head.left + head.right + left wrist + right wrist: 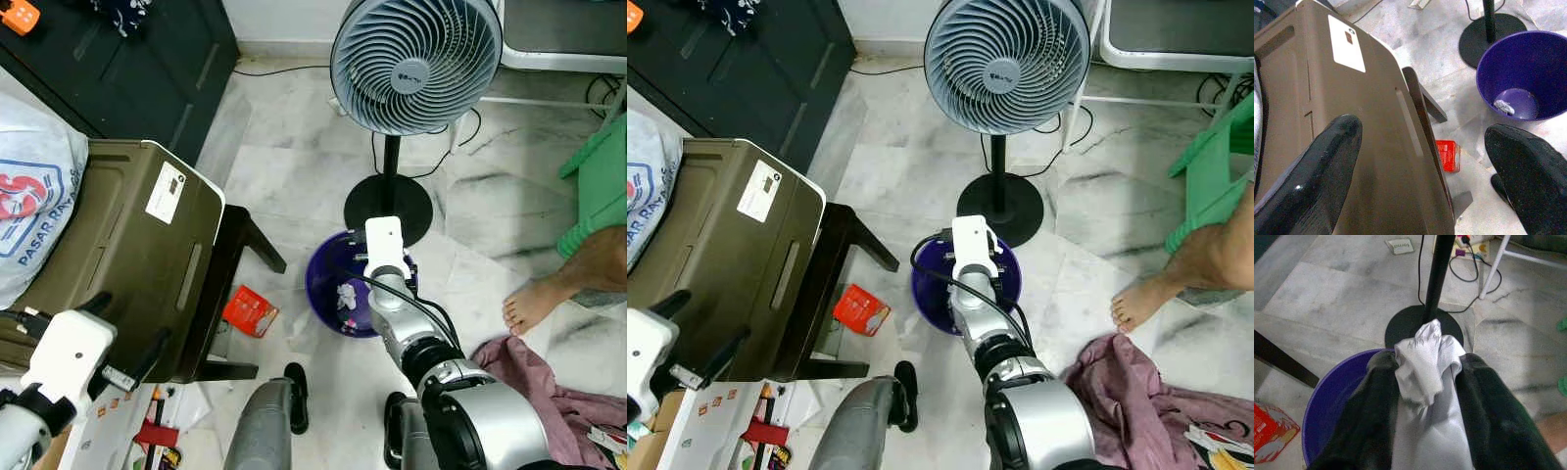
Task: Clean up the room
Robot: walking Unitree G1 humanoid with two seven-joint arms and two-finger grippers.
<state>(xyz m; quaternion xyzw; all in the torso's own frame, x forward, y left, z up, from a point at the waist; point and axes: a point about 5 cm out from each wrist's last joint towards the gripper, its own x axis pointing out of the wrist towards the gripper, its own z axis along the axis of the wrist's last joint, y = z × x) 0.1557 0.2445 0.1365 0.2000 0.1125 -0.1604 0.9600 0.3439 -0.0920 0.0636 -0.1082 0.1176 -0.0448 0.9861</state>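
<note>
My right gripper [1422, 367] is shut on a crumpled white sheet [1425, 357] and hangs over a purple bin [323, 284]. In the eye views my right wrist [385, 250] covers the fingers. A small white scrap [1503, 105] lies on the bin's bottom. A red packet [250, 311] lies on the marble floor between the bin and a dark stool. My left gripper [1420, 147] is open with nothing in it, raised at the lower left above a brown case [127, 245].
A standing fan [416, 64] has its round base [387, 206] just behind the bin. The brown case rests on the dark stool [230, 294]. A person's foot [534, 299], a maroon cloth [549, 382] and a green chair [598, 196] are on the right. The black shapes at the ends of my legs are my feet.
</note>
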